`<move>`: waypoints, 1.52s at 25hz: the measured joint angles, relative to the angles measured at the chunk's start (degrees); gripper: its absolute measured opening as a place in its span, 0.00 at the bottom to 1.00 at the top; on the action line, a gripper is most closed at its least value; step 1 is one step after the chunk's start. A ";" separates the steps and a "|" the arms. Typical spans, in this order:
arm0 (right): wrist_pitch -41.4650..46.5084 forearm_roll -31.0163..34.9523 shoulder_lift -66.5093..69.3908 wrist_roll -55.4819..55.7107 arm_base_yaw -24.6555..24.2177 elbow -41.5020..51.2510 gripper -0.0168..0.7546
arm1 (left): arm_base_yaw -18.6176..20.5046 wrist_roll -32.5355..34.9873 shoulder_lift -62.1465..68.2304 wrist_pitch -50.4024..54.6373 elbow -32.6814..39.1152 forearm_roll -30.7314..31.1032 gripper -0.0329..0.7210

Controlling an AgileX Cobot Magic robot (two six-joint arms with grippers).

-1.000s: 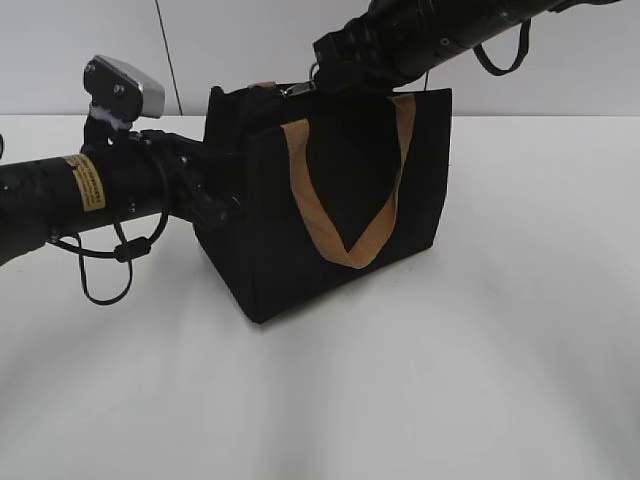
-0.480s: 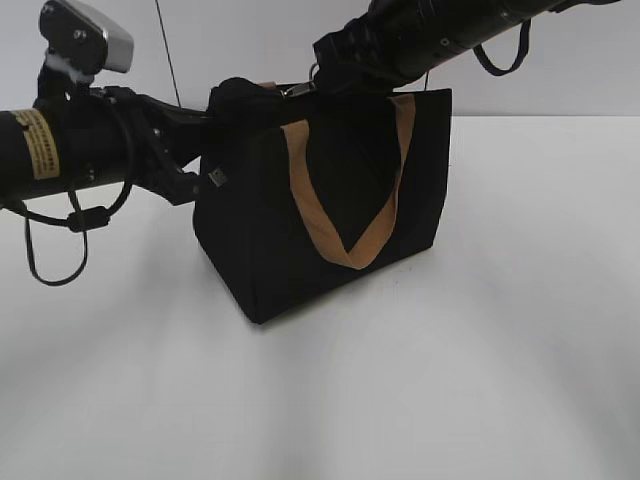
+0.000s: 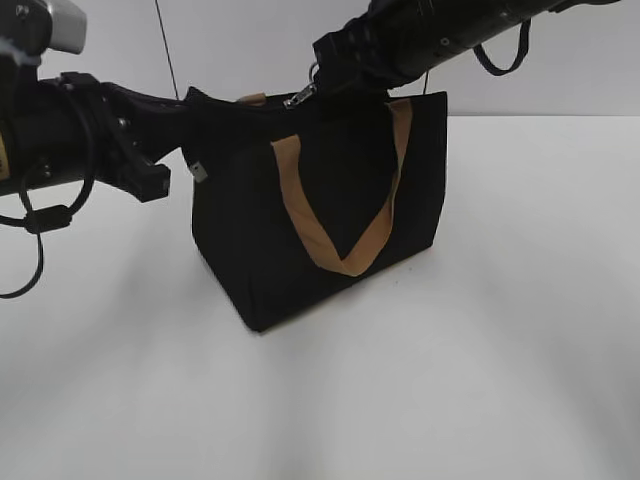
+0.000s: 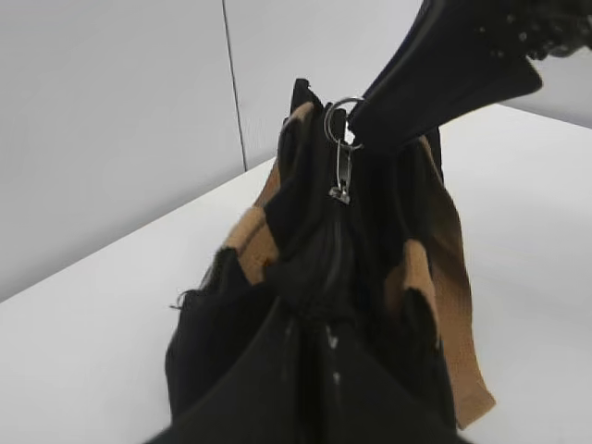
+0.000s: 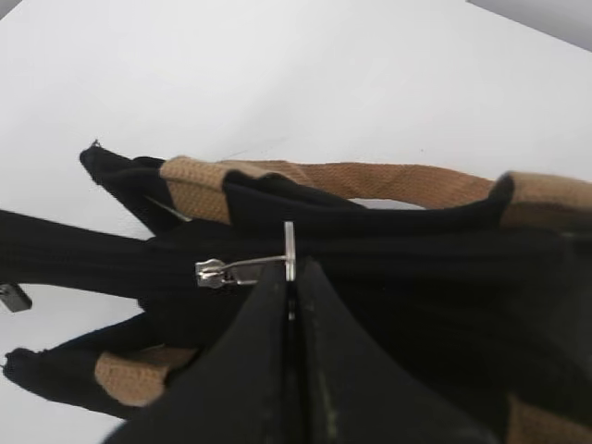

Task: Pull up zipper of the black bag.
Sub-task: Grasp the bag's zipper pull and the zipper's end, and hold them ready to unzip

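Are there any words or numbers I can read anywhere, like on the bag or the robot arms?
None can be read now.
Black bag: plain fabric, no print.
Small tag on the bag's left end: too small to read.
Zipper: bare metal, no marking legible.
Left gripper and right gripper: no lettering visible.

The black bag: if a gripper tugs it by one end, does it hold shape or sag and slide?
Probably sags: the black bag is soft fabric, and its end bunches and folds where the left gripper grips it. It likely slides or lifts easily, since its strap handle hangs limp. The zipper, pinched by the right gripper, seems the only rigid part.
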 joint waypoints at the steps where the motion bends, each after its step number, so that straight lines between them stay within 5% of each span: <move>1: -0.09 -0.14 0.00 0.00 -0.06 0.00 0.00 | 0.00 0.00 -0.53 0.37 0.13 -0.06 0.03; 25: -0.72 -5.62 -0.28 1.71 -8.03 0.00 0.00 | -0.05 -0.04 -1.38 4.09 0.17 -0.10 0.03; 38: -0.67 -5.79 -0.28 3.38 -8.57 0.00 0.00 | -0.05 -0.04 -1.38 4.30 0.17 -0.10 0.03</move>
